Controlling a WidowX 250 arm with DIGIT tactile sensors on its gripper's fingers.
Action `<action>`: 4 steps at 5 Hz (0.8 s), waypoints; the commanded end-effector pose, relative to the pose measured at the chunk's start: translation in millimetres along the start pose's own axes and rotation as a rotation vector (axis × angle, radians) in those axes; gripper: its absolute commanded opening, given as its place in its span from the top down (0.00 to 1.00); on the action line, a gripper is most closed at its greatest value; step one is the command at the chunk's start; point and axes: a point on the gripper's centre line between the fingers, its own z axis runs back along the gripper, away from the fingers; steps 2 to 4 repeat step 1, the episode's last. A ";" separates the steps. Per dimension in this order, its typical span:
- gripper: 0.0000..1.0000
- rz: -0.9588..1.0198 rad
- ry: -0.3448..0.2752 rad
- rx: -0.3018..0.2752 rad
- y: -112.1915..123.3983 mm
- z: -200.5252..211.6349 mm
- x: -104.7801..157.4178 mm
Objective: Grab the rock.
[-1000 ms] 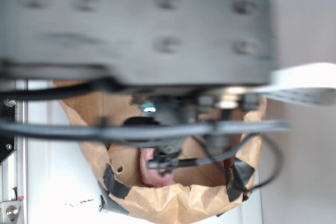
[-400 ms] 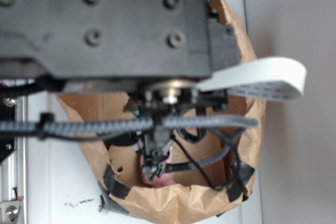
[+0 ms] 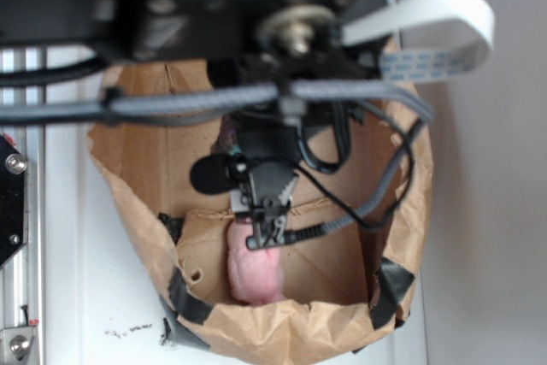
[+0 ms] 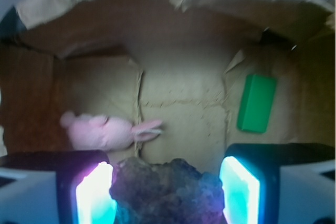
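Rock [image 4: 167,190] sits btwn the pincer [image 4: 168,192] pads, which glow at either side w/ no gaps; pincer spread wide around it, clamped. Just beyond lies a pink plush bunny [image 4: 105,131]; green block [image 4: 256,103] further right. All inside a brown paper bag [image 3: 256,335] on the white bench [image 3: 102,314].

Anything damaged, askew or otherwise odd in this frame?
The brown paper bag is crumpled, its torn rim patched with black tape. Inside, the pink plush bunny lies on its side. The rough dark rock sits between the tool's lit fingers.
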 end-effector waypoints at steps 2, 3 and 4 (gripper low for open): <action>1.00 -0.024 -0.089 0.057 0.2 13.6 9.2; 1.00 -0.024 -0.089 0.057 0.2 13.6 9.2; 1.00 -0.024 -0.089 0.057 0.2 13.6 9.2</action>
